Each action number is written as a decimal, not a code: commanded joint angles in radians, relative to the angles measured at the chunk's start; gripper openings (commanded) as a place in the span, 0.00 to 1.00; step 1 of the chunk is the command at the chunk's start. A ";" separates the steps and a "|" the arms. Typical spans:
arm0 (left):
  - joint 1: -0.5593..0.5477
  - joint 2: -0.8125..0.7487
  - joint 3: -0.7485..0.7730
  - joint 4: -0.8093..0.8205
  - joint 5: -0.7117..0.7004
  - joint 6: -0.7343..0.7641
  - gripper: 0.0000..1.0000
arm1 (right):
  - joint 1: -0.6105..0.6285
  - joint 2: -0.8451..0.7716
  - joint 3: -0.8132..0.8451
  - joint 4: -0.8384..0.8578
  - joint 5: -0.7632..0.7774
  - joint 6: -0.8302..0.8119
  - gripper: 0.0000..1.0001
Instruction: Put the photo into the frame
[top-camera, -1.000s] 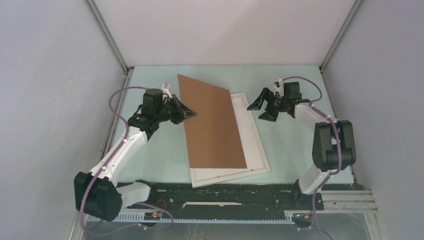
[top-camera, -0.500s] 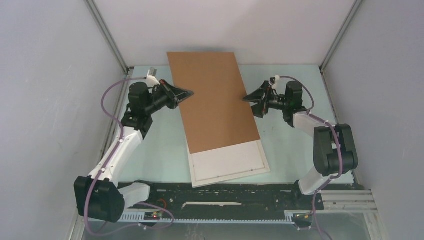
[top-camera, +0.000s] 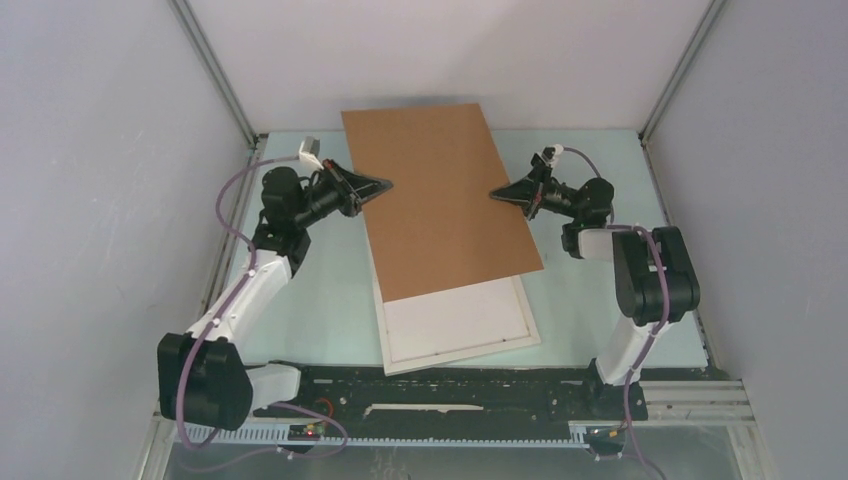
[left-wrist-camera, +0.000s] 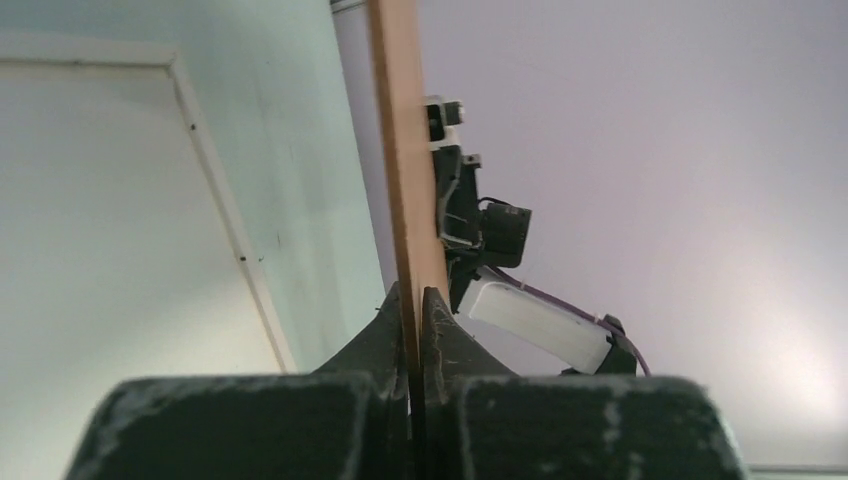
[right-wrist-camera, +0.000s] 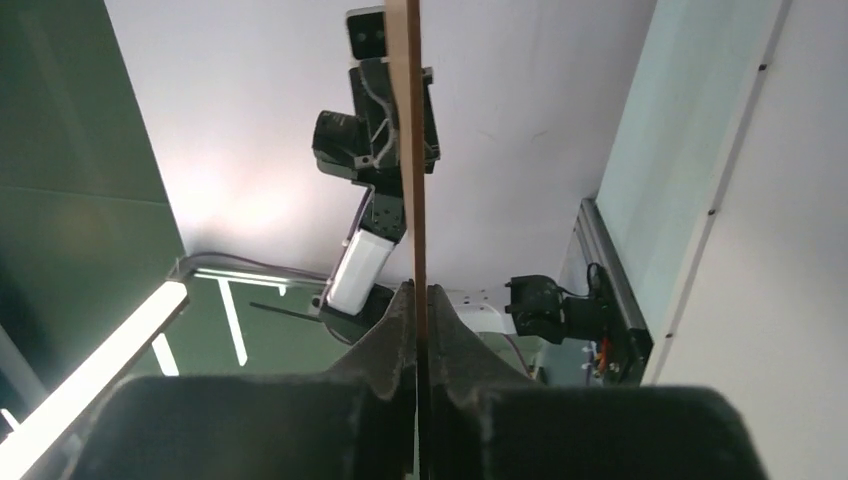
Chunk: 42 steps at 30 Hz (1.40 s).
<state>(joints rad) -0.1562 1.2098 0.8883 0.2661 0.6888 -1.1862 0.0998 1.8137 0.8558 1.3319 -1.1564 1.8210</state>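
The white-and-black left arm (top-camera: 240, 300) rises from its black base at the near left of the table, leans forward along a white link, and bends at a black wrist so that it points right. The black, wedge-shaped left gripper (top-camera: 383, 184) lies roughly level, its jaws pressed together on the left edge of a thin brown board (top-camera: 440, 200); the left wrist view shows both pads tight against that edge. The white-and-black right arm (top-camera: 650, 290) stands more upright from the near right, folds at a bulky black elbow, and reaches left. The black right gripper (top-camera: 494, 194) points at its partner, jaws pinching the board's right edge.
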 joint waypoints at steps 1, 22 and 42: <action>0.004 0.022 -0.050 0.063 0.035 -0.003 0.02 | -0.045 -0.072 -0.025 -0.020 -0.015 -0.057 0.00; 0.044 0.116 -0.130 -0.546 -0.391 0.428 0.88 | -0.105 -0.161 -0.134 -0.655 -0.081 -0.772 0.00; 0.128 0.170 -0.261 -0.376 -0.316 0.351 0.53 | -0.029 -0.109 -0.059 -1.017 0.034 -1.144 0.00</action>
<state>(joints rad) -0.0257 1.3365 0.6319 -0.1730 0.3252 -0.8310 0.0616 1.7191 0.7280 0.3870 -1.1408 0.7731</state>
